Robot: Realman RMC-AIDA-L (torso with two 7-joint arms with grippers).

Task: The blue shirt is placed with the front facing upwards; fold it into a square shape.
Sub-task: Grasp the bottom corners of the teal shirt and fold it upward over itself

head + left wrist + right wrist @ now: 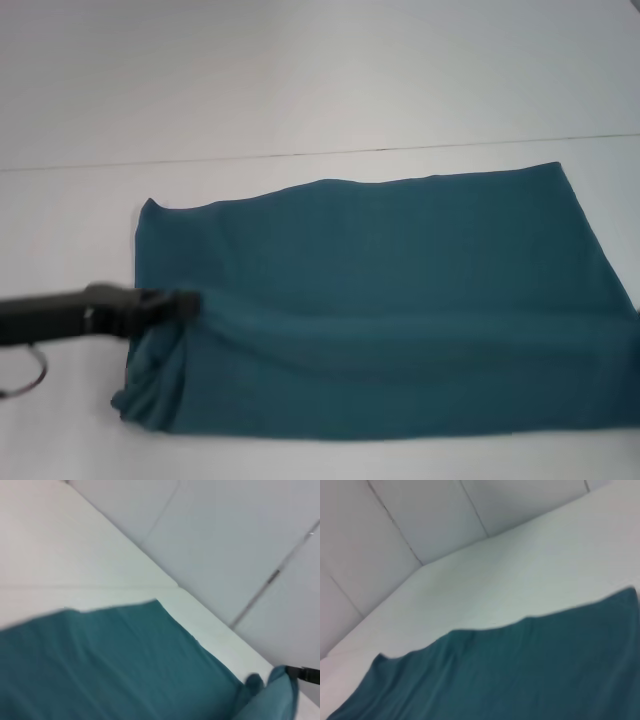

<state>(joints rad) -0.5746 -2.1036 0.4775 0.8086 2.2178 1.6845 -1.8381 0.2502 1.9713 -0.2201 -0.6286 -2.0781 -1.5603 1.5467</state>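
A white table [300,90] filled the head view, with a thin dark seam [400,149] crossing it from nine o'clock to three o'clock. Grey wall panels [420,510] stood behind.

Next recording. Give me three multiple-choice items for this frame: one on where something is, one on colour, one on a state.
1. Where is the left gripper?
A. at the shirt's left edge
B. above the shirt's middle
C. off the table

2. What colour is the shirt?
A. red
B. teal-blue
C. white

3. How does the shirt lie?
A. crumpled in a ball
B. hanging off the table
C. spread as a wide strip, bunched at the left end

Answers: 1 A, its tip meets the cloth there; 2 B, plain teal throughout; 3 C, wrinkles gather beside the gripper.
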